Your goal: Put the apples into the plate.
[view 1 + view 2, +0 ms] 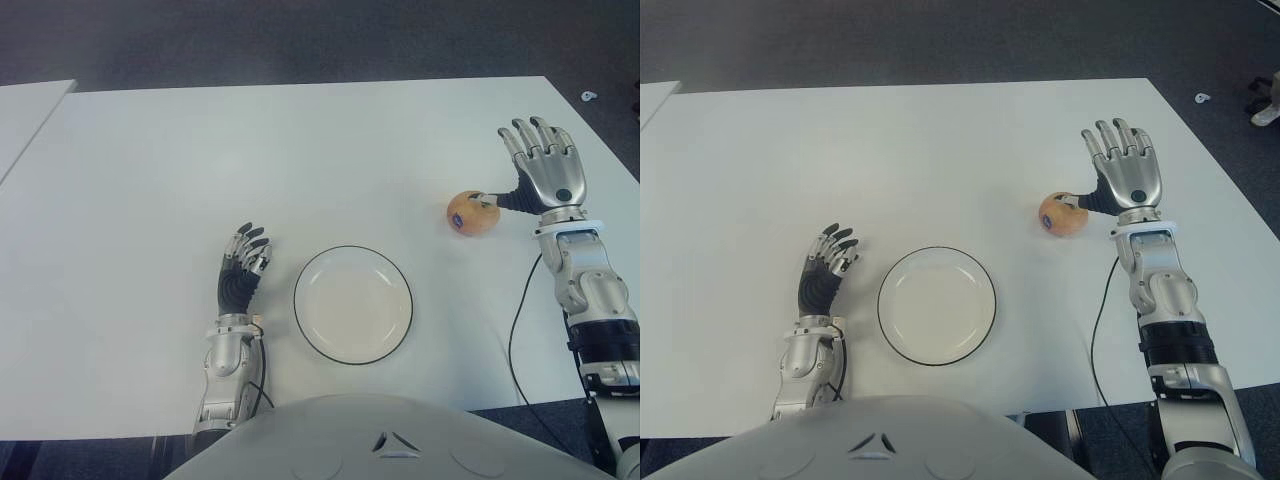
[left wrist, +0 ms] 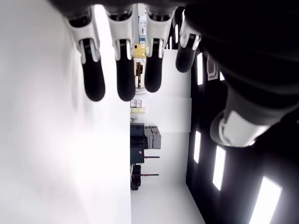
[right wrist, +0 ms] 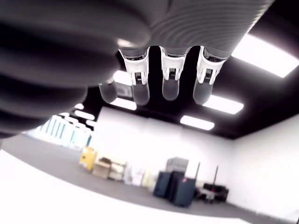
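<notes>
- While the white table point(image 1: 150, 180) holds everything, one apple point(image 1: 472, 213) sits right of the empty plate point(image 1: 352, 304), apart from it.
- Right hand point(image 1: 543, 170) lies beside the apple, fingers spread, thumb above the fruit.
- Left hand point(image 1: 242, 272) shows left of the plate, fingers loosely apart, holding nothing.

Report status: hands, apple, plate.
Right hand open beside the apple, thumb above it, no grasp. Left hand open, idle left of the plate. Plate holds nothing; bare table between apple and plate.
</notes>
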`<state>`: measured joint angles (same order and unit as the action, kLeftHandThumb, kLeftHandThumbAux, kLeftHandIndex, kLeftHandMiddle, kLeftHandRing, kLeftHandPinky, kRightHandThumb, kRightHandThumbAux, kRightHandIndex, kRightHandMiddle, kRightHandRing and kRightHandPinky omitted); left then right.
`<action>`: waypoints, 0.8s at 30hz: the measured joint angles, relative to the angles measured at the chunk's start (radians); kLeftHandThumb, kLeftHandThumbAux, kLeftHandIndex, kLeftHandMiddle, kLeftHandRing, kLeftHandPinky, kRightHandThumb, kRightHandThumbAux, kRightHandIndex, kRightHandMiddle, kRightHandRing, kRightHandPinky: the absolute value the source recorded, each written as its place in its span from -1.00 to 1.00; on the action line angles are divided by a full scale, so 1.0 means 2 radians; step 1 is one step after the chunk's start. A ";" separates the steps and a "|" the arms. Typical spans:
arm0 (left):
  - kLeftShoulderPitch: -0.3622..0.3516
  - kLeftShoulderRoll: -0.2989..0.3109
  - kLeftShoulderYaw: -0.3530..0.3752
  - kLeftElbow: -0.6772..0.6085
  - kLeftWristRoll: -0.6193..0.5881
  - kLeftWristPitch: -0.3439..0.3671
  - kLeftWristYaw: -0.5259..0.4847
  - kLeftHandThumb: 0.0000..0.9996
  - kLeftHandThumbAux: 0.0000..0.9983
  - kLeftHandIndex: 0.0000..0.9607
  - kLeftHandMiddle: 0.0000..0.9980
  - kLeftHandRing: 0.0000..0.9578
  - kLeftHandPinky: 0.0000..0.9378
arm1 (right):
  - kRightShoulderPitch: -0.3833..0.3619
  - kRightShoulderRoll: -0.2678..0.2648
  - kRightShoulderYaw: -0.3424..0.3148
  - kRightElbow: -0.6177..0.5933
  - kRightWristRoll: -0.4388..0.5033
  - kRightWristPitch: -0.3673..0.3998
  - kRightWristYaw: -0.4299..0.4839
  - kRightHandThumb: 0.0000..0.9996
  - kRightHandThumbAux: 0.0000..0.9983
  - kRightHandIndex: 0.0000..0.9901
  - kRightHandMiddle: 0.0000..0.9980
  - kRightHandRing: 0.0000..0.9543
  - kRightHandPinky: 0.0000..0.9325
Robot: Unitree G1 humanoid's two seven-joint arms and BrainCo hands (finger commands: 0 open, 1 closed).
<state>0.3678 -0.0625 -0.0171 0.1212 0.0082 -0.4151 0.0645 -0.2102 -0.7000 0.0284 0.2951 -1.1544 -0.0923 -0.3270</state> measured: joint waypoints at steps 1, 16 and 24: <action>-0.001 0.000 0.000 0.000 0.000 -0.002 0.000 -0.19 0.20 -0.67 -0.53 -0.39 -0.25 | -0.007 -0.002 0.002 0.019 0.005 -0.005 -0.005 -0.13 -0.21 -0.93 -0.90 -0.99 -1.00; 0.000 0.007 0.008 -0.004 -0.006 0.015 -0.003 -0.16 0.21 -0.66 -0.53 -0.38 -0.23 | -0.092 -0.004 0.063 0.280 0.116 -0.125 -0.125 -0.15 -0.24 -0.87 -0.85 -0.91 -1.00; 0.002 0.009 0.016 -0.017 -0.013 0.033 -0.007 -0.15 0.19 -0.67 -0.54 -0.38 -0.22 | -0.130 0.010 0.086 0.375 0.168 -0.163 -0.146 -0.14 -0.20 -0.87 -0.85 -0.89 -0.94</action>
<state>0.3715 -0.0450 0.0142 0.0877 -0.0187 -0.3482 0.0504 -0.4700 -0.6797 0.1996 1.0454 -0.8194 -0.4191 -0.6186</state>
